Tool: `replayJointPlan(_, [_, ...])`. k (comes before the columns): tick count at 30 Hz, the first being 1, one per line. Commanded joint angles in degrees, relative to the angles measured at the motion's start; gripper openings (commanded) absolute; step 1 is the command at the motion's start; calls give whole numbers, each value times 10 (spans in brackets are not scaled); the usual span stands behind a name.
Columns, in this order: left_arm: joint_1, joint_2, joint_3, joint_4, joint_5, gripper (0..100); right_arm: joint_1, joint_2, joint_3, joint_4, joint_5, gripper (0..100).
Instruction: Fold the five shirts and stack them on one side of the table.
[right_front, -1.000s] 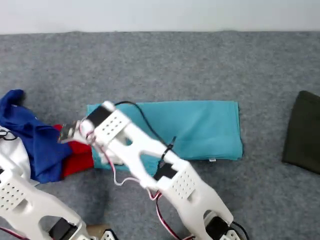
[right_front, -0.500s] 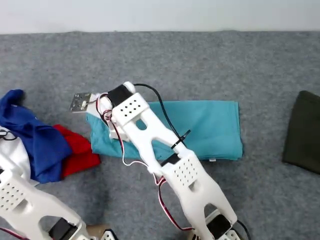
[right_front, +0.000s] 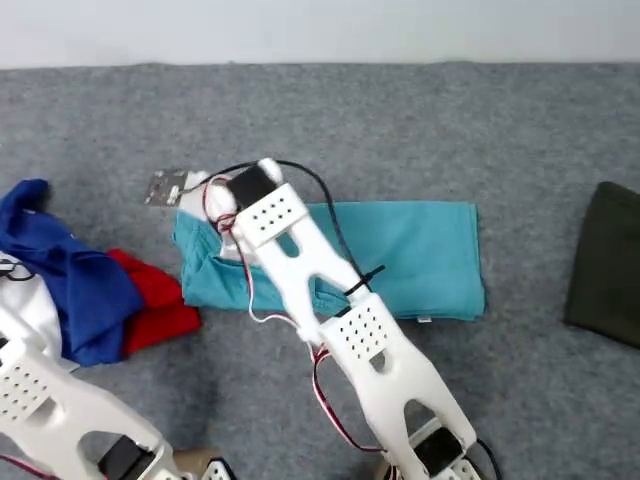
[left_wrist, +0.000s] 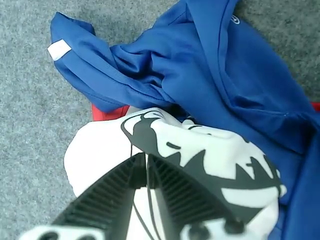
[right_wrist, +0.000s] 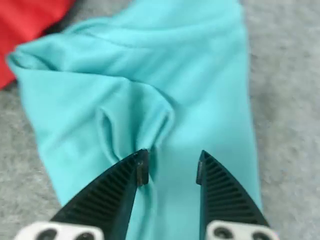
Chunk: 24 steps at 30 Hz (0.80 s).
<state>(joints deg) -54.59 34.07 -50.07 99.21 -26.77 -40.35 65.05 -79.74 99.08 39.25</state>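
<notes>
A teal shirt (right_front: 400, 255) lies folded at the table's middle, its left end bunched into wrinkles (right_wrist: 135, 115). My right gripper (right_wrist: 171, 167) hovers open just over that end, a raised crease between its fingers. The right arm (right_front: 300, 270) crosses the shirt from the near edge. At the left lies a pile: a blue shirt (right_front: 65, 280), a red shirt (right_front: 160, 305) and a white printed shirt (left_wrist: 200, 160). My left gripper (left_wrist: 146, 167) is shut, its tips on the white shirt. A dark green folded shirt (right_front: 605, 265) sits at the right edge.
Grey carpet-like cloth (right_front: 400, 130) covers the table, with bare room behind the teal shirt and between it and the dark green shirt. The left arm's white body (right_front: 50, 405) fills the near left corner.
My right arm has swung from beside the red shirt toward the far left corner of the teal shirt. The teal shirt's left end has become bunched. The left arm has stayed still.
</notes>
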Motion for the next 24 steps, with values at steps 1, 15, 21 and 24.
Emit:
replayJointPlan(1, [4, -23, -22, 5, -4, 16, 32, -17, -41, 2, 1, 173])
replayJointPlan(15, [25, -25, -22, 13, -1, 16, -51, -145, 113, 34, -68, 9])
replayJointPlan(21, [25, -25, -22, 13, -1, 16, -20, -107, 153, -74, -50, 9])
replayJointPlan(24, [25, -25, -20, 13, -1, 16, 14, -80, 152, -128, -37, 9])
